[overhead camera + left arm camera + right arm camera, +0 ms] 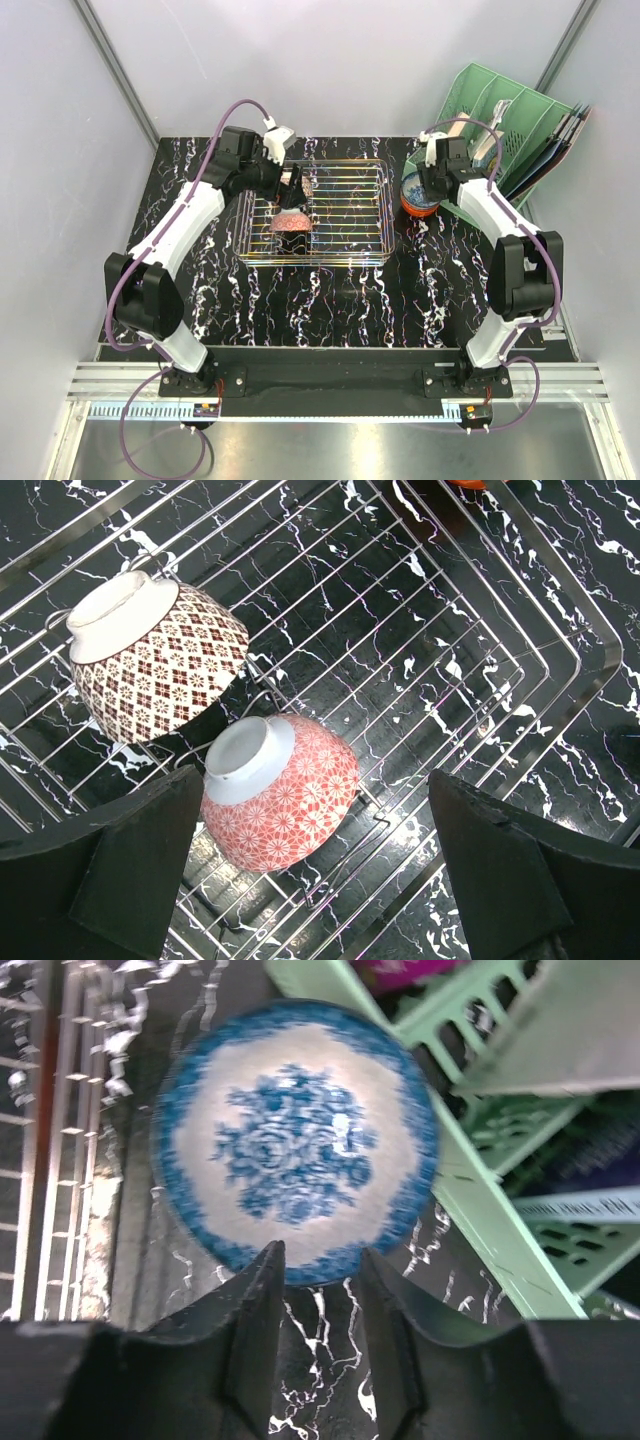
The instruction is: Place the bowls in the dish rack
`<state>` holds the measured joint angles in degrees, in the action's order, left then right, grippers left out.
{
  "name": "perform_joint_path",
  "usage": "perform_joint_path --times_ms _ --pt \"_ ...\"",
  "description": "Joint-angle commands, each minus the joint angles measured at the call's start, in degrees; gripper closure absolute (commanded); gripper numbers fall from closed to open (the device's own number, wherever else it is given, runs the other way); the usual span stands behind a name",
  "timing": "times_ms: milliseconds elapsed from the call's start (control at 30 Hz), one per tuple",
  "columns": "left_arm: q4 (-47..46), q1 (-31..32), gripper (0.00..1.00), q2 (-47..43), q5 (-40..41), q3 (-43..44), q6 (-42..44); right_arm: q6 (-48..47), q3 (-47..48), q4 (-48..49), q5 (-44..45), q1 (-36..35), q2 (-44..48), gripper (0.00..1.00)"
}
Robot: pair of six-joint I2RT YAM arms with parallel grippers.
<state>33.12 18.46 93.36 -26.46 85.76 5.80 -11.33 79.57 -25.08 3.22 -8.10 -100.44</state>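
Note:
The silver wire dish rack [350, 215] lies mid-table. Two patterned bowls rest tilted in its left part, feet up: a pink-red one [291, 221] [285, 800] and a darker red-brown one [290, 241] [160, 665]. My left gripper [292, 195] [315, 810] hangs open above the pink-red bowl, holding nothing. A blue-and-white bowl [416, 189] [295, 1140] sits stacked on an orange-red bowl [411, 209] just right of the rack. My right gripper [436, 182] [320, 1260] hovers over the blue bowl's near rim, jaws narrowly apart and empty. No other bowl shows.
A green slotted organiser [510, 125] [480, 1210] with papers stands close to the right of the bowl stack. The rack's right half [470, 630] is bare wire. Grey walls close in the black marbled table [330, 300] at back and sides.

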Motion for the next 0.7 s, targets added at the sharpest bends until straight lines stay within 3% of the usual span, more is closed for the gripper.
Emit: perform_joint_path --times_ms 0,667 --pt "-1.31 0.61 0.01 -1.69 0.71 -0.06 0.17 6.05 -0.03 1.79 5.65 1.59 1.83 0.59" --pt "-0.60 1.93 0.01 -1.87 1.50 0.29 0.44 10.80 3.83 1.44 5.83 3.44 -6.69 0.65"
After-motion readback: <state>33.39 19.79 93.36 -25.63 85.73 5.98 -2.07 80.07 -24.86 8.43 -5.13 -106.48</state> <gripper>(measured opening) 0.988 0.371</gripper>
